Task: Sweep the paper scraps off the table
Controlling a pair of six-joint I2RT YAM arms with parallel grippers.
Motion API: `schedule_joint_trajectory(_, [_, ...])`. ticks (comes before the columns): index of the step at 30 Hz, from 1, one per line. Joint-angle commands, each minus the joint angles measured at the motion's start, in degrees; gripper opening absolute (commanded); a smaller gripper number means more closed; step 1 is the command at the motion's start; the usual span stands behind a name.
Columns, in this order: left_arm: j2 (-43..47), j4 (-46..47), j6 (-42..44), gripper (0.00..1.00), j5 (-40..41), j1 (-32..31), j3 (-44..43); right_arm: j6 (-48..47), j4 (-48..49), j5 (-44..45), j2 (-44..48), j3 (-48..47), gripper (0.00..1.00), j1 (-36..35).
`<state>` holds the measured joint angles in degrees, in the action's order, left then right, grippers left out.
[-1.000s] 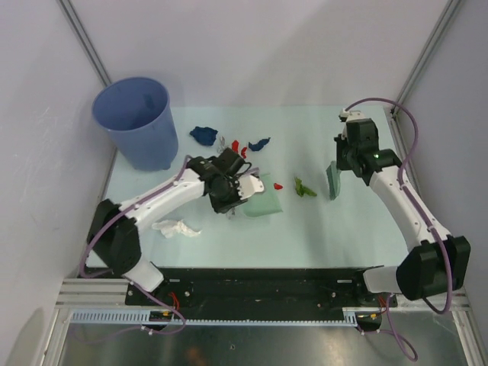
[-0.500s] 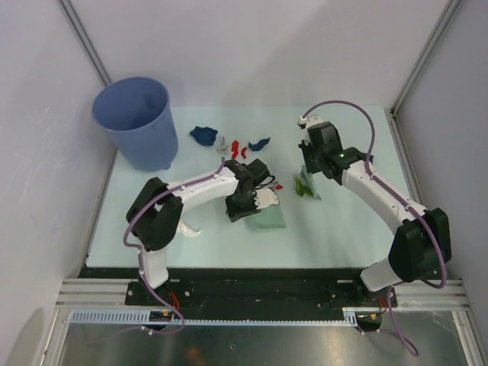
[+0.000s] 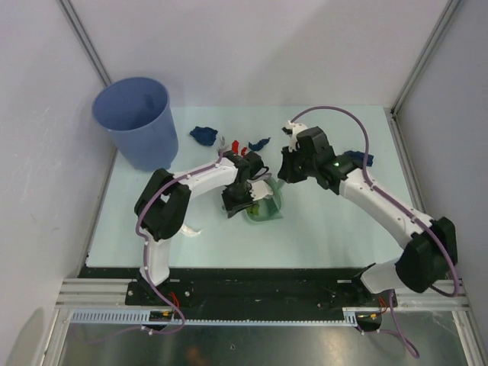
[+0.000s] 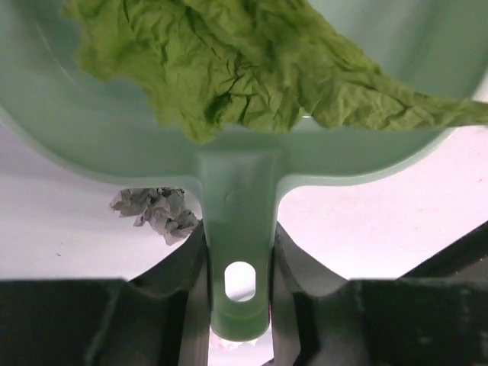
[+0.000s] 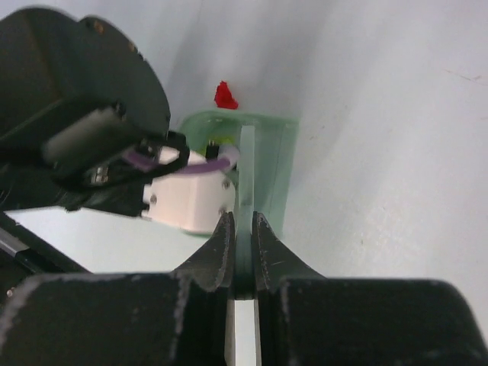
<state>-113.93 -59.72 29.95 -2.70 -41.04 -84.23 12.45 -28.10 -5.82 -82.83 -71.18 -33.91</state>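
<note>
The fingers (image 4: 191,267) of the left gripper (image 4: 240,242) pinch the handle (image 4: 240,213) of the mint-green dustpan (image 4: 76,114) from both sides, just above its hanging hole. An olive-green scrap (image 4: 252,69) lies crumpled inside the pan, against its back wall. Below the pan, a grey scrap (image 4: 156,213) rests on the table (image 3: 335,221).

The fingers (image 5: 217,252) of the right gripper (image 5: 242,229) are closed on the brush (image 5: 245,175), which stands upright between them. Beyond the brush's far end sits a red scrap (image 5: 225,95), and the left arm's wrist fills the left side of that view.

From above, both grippers meet near the middle of the table, the brush right at the dustpan's mouth. Other paper scraps lie farther back: a dark blue scrap (image 3: 203,135), small red bits (image 3: 235,145) and another blue piece (image 3: 259,142). One more dark blue wad (image 3: 366,160) shows just beside the right arm, and a white scrap (image 3: 191,230) peeks out by the left arm's elbow. The blue bucket (image 3: 137,122) stands in the far left corner.
</note>
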Motion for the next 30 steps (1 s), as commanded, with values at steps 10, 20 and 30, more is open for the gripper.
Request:
schedule_joint_trajectory(10, [13.5, 2.1, -0.3, 0.0, -10.8, 6.1, -0.3, -2.3, -1.5, 19.6, 25.1, -7.4, 0.0, -0.7])
schedule_joint_trajectory(20, [22.6, 2.0, -3.5, 0.0, -12.9, 12.9, -4.7, -6.9, 5.9, 28.7, 34.0, -9.0, 0.0, 1.6])
schedule_joint_trajectory(30, [34.6, 1.6, -9.1, 0.0, -10.9, 24.9, -11.9, -4.4, -1.0, 22.4, 31.8, -5.6, 0.0, 9.7])
